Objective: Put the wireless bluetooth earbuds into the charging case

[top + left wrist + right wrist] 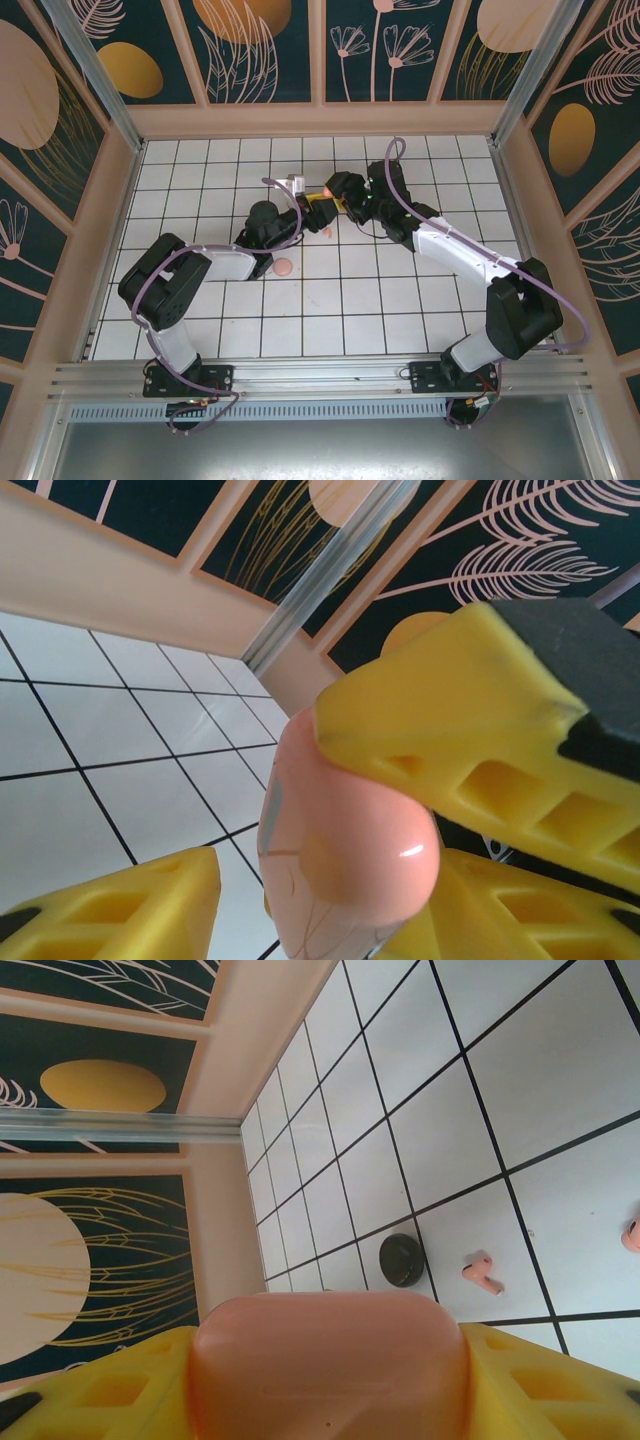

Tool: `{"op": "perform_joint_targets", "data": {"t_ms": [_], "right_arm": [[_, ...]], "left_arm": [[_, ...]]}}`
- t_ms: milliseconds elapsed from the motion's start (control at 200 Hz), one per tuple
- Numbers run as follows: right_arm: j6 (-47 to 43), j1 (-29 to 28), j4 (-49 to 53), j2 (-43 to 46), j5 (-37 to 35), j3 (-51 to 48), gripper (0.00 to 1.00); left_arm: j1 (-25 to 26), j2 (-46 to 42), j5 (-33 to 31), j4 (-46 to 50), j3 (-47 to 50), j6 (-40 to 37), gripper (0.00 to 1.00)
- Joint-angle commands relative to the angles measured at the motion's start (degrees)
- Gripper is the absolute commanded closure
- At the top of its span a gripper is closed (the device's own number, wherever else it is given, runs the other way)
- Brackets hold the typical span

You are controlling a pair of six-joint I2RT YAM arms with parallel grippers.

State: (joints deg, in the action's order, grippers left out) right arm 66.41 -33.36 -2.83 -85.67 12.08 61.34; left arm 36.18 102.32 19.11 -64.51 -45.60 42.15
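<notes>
Right gripper [325, 1385]: we see its yellow fingers clamped on the coral-pink glossy rounded charging case [330, 1345], held above the white tiled table [560, 1060].
Left gripper [320, 915]: jaws apart around the same case [350, 840]. We see tile showing between one finger [120, 910] and the shell.
Meeting place: in the top view, both grippers come together past table centre, toward 12 o'clock.
Coral-pink stemmed earbud [482, 1273]: lies on a tile at 2 o'clock from the held case, well apart from it.
Black round piece [402, 1259]: on the tile at 1 o'clock from the case. We cannot tell what it is.
Second pink bit [632, 1233]: cut by the frame edge at 3 o'clock.
</notes>
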Motion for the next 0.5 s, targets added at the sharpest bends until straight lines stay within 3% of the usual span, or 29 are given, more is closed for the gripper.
{"op": "perform_joint_targets", "data": {"t_ms": [0,250,495], "right_arm": [[0.4,-0.4,-1.8,0.1,-0.1,1.2,0.61],[0.4,-0.4,-1.6,-0.3,-0.5,1.7,0.61],[0.5,-0.4,-1.5,-0.2,-0.8,1.8,0.61]], "left_arm": [[0.4,0.7,0.7,-3.3,-0.9,-0.3,0.46],[0.4,-0.1,0.6,-4.7,1.1,-0.4,0.46],[0.5,-0.3,0.8,-4.9,1.5,-0.6,0.55]]}}
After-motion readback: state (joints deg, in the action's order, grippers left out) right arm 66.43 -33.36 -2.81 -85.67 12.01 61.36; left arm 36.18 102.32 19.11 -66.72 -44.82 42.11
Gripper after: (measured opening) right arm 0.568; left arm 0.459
